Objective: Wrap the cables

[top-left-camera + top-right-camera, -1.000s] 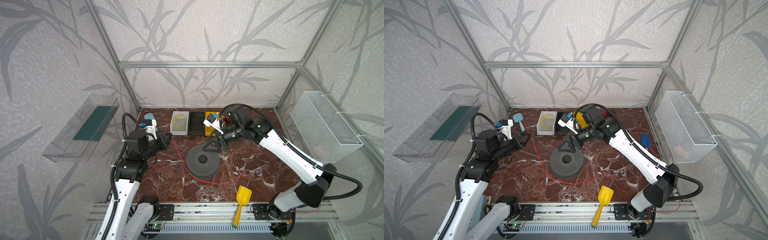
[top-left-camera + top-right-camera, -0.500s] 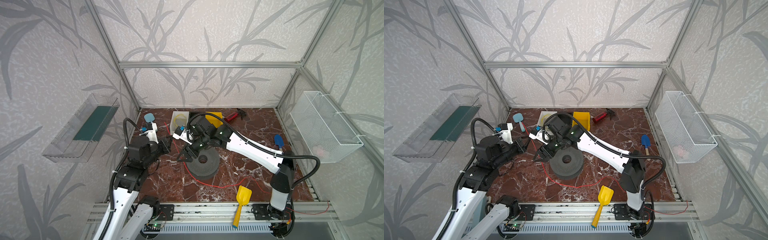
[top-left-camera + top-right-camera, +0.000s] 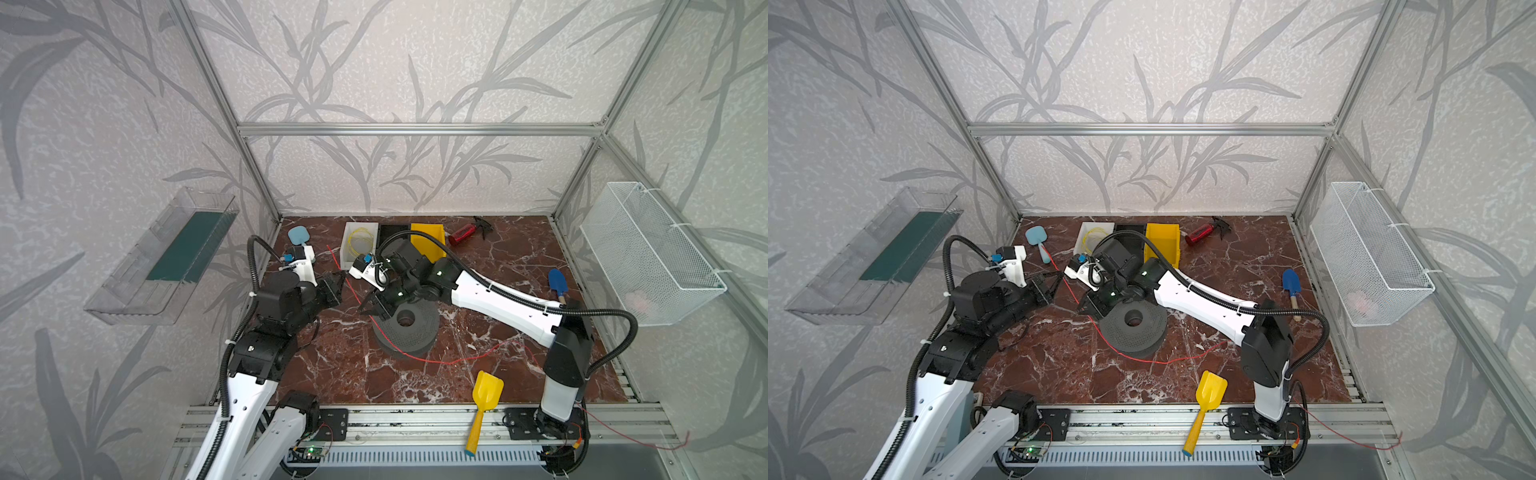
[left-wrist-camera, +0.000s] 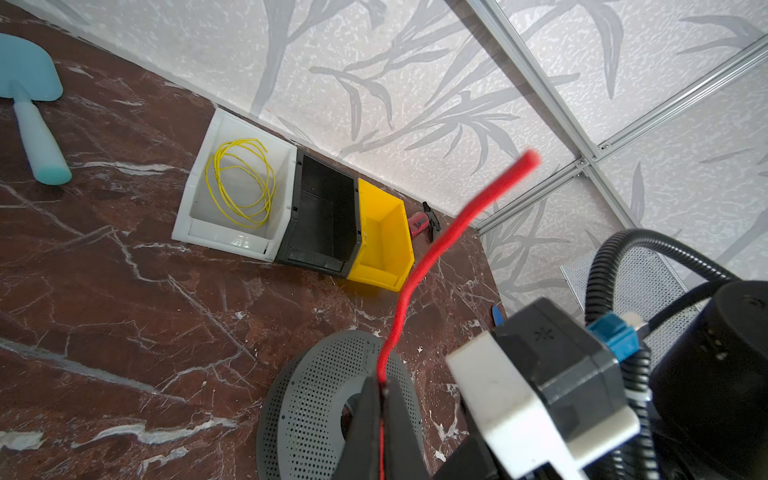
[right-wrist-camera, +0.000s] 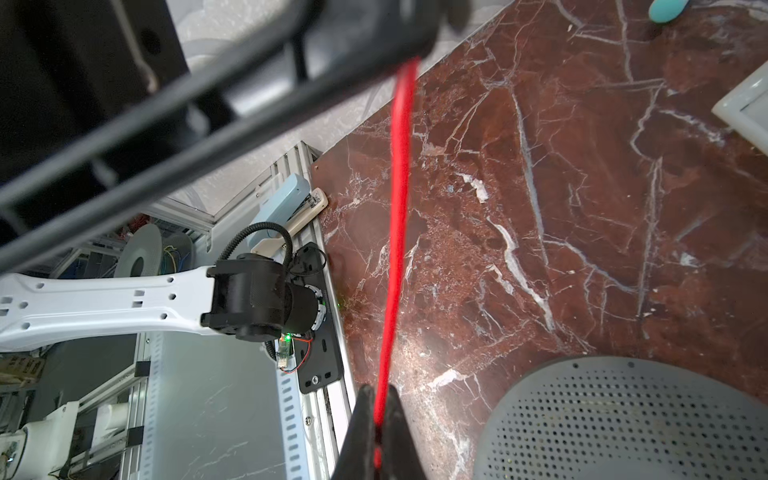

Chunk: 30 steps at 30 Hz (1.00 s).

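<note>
A thin red cable (image 4: 436,245) runs taut between my two grippers, which stand close together left of the grey perforated spool (image 3: 405,328). My left gripper (image 4: 380,384) is shut on it, with a free end sticking up past the jaws. My right gripper (image 5: 377,390) is shut on the same red cable (image 5: 399,208) a short way along, beside the spool's edge (image 5: 623,415). In both top views the rest of the cable passes round the spool's front and trails off to the front right. A coiled yellow cable (image 4: 241,183) lies in the white bin (image 3: 345,249).
A black bin (image 4: 324,216) and a yellow bin (image 3: 428,245) stand next to the white one, with a red bottle (image 3: 463,235) at the back. A yellow scoop (image 3: 486,395), a blue scoop (image 3: 556,282) and a light blue scoop (image 3: 298,236) lie around. A wire basket (image 3: 648,257) hangs on the right wall.
My right arm swung from the back middle to the left across the spool, and its gripper closed on the red cable beside the left gripper. The left gripper kept its hold and shifted slightly.
</note>
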{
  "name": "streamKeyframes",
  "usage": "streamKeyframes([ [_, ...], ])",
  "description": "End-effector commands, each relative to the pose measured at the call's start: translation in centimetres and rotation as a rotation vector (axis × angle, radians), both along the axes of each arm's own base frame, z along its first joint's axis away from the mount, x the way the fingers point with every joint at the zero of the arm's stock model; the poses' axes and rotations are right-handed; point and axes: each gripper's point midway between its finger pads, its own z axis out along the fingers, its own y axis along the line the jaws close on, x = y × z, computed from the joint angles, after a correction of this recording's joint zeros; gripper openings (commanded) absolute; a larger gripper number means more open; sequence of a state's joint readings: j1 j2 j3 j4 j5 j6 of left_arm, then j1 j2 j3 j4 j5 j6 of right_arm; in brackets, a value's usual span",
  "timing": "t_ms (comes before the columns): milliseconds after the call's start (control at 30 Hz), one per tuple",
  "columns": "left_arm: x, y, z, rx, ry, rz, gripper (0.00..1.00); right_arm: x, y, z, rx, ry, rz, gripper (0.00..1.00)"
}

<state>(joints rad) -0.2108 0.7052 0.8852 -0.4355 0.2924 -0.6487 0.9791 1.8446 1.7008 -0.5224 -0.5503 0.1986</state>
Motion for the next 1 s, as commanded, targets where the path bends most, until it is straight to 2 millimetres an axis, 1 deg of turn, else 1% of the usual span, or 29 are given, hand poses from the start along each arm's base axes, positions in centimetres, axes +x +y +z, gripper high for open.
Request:
streamKeyframes([
  [0, 0.3, -0.1, -0.2, -0.006, 0.01, 0.002, 0.0, -0.2, -0.2, 2.8, 0.065, -0.05, -0.005, 0.0],
  [67, 0.4, -0.2, -0.4, -0.01, 0.016, 0.001, 0.0, -0.5, -0.4, 2.9, 0.068, -0.049, -0.002, 0.0],
  [100, 0.6, -0.2, -0.8, -0.006, 0.032, 0.002, 0.0, -0.7, -0.6, 2.9, 0.069, -0.043, 0.003, 0.0],
  [133, 0.7, -0.2, -1.2, -0.001, 0.049, 0.002, 0.02, -0.9, -0.7, 2.8, 0.068, -0.037, 0.007, 0.0],
  [167, 0.8, -0.3, -1.6, 0.008, 0.07, -0.002, 0.08, -0.9, -1.0, 2.6, 0.064, -0.028, 0.008, 0.0],
  [200, 0.9, -0.2, -1.9, 0.02, 0.091, -0.002, 0.15, -1.0, -1.3, 2.2, 0.057, -0.013, 0.009, 0.0],
  [267, 1.0, 0.2, -2.2, 0.036, 0.118, 0.008, 0.37, -0.6, -2.1, 1.1, 0.031, 0.016, -0.003, 0.0],
  [333, 1.0, 1.3, -1.9, 0.059, 0.132, 0.047, 0.63, 0.4, -3.5, -0.5, -0.007, 0.066, -0.039, 0.0],
  [367, 0.9, 2.0, -2.0, 0.076, 0.146, 0.077, 0.69, 1.0, -4.1, -1.3, -0.02, 0.094, -0.058, 0.0],
  [400, 0.7, 3.1, -2.1, 0.096, 0.17, 0.124, 0.73, 1.6, -4.9, -2.0, -0.036, 0.126, -0.079, 0.0],
  [433, 0.5, 4.0, -2.2, 0.111, 0.187, 0.16, 0.76, 2.2, -5.7, -2.7, -0.052, 0.152, -0.102, 0.0],
  [500, 0.2, 4.9, -2.3, 0.111, 0.196, 0.19, 0.78, 3.2, -6.8, -3.8, -0.063, 0.194, -0.142, 0.0],
  [567, 0.0, 4.8, -2.5, 0.1, 0.198, 0.184, 0.79, 3.8, -7.5, -4.4, -0.059, 0.225, -0.161, 0.0],
  [667, -0.3, 3.8, -4.6, 0.079, 0.268, 0.126, 0.78, 3.7, -8.2, -4.6, -0.074, 0.213, -0.167, 0.0],
  [700, -0.4, 2.9, -5.7, 0.057, 0.298, 0.084, 0.76, 3.5, -8.4, -4.8, -0.079, 0.213, -0.167, 0.0],
  [733, -0.5, 1.7, -6.8, 0.02, 0.325, 0.021, 0.75, 3.4, -8.6, -4.8, -0.083, 0.21, -0.169, 0.0],
  [800, -0.7, -1.2, -8.9, -0.088, 0.379, -0.13, 0.72, 3.1, -9.0, -5.6, -0.098, 0.212, -0.168, 0.0],
  [833, -0.9, -2.4, -10.0, -0.127, 0.41, -0.185, 0.71, 2.8, -9.3, -4.6, -0.078, 0.192, -0.166, 0.0],
  [900, -1.4, -3.6, -12.2, -0.151, 0.455, -0.236, 0.69, 2.6, -9.5, -4.6, -0.074, 0.186, -0.167, 0.0],
  [967, -1.6, -4.2, -14.1, -0.139, 0.475, -0.242, 0.68, 2.6, -9.7, -4.5, -0.072, 0.18, -0.17, 0.0],
])
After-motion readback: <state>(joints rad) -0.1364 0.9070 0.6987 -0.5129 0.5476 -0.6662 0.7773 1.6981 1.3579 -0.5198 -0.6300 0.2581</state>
